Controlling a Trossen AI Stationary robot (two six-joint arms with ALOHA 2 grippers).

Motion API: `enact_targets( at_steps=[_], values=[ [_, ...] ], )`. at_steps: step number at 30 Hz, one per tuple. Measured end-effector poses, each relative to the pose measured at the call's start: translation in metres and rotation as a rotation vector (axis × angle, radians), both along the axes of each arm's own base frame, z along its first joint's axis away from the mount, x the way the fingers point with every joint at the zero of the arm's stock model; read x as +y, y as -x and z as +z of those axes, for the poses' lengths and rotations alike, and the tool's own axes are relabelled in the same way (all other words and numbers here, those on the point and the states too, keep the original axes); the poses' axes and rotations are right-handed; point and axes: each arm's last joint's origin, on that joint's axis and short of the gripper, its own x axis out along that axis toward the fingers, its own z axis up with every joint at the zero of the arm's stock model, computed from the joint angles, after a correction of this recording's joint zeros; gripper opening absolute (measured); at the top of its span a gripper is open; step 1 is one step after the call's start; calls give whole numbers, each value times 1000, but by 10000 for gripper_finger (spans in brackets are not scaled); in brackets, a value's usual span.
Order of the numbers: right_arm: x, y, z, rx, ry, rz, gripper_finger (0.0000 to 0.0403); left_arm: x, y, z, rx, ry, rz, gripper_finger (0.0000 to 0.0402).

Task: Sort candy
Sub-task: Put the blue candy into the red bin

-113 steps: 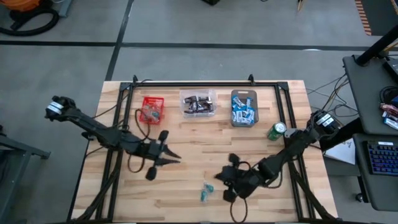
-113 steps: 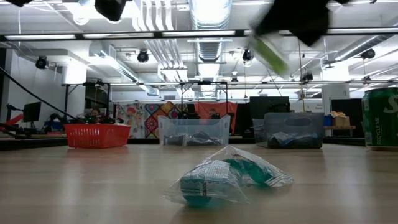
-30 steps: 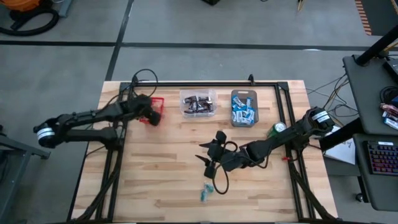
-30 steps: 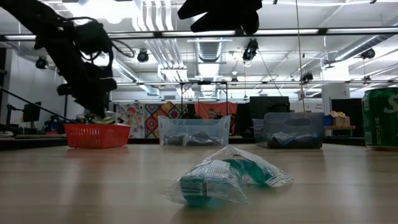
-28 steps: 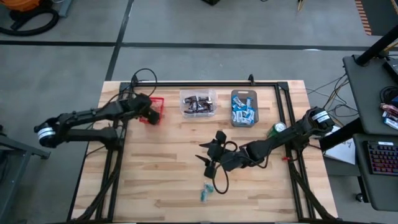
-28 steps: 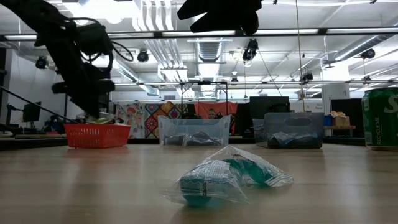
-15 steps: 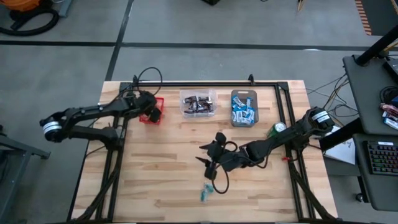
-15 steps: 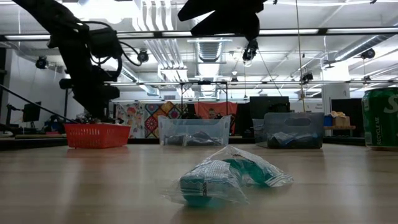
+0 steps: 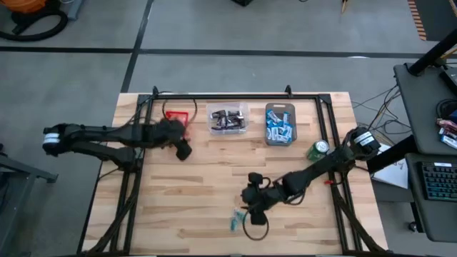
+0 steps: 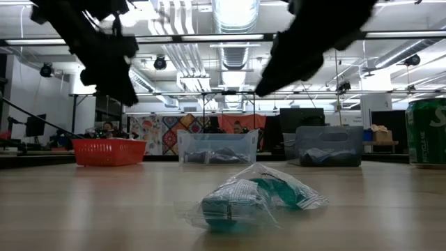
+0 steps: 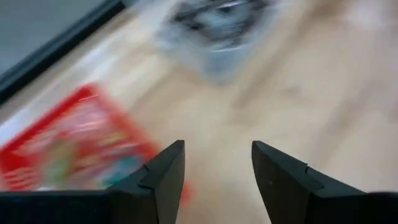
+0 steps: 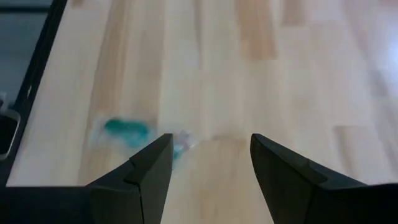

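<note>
Left gripper (image 11: 217, 180): we see its fingers spread with nothing between them, over bare wood just beside the red bin (image 9: 178, 118).
Right gripper (image 12: 211, 174): we find it released and empty, hovering near the front of the wooden table (image 9: 207, 185).
Loose candy (image 9: 235, 220): two green sweets in clear wrappers lie near the table's front edge, just beside the right gripper.
Sorted candy: dark pieces fill the clear bin (image 9: 227, 118); blue-and-white ones fill the grey bin (image 9: 280, 124).
Green can (image 9: 318, 149): stands upright beside the grey bin.

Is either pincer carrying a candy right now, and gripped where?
Nothing is held. The left pincer stands open and empty beside the red bin; the right pincer hangs open above the teal candy on the table.
</note>
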Motion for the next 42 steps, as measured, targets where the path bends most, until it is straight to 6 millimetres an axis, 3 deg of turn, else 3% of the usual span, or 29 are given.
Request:
enact_targets(
  at_steps=[11,16,26,37,42],
  values=[
    [41,6,-48,75,29,78,206,-106,-11,8,-344,-43,-284,169],
    [49,1,-66,56,24,77,206,-136,-11,4,-423,-47,-357,169],
    [39,-15,-93,56,-8,2,193,-154,-29,-16,-404,-90,-401,168],
    [24,-20,-81,54,25,52,24,-172,-43,-25,-385,-147,-472,168],
    [15,-20,-65,41,65,74,14,-181,-41,-30,-387,-156,-485,168]
  ],
)
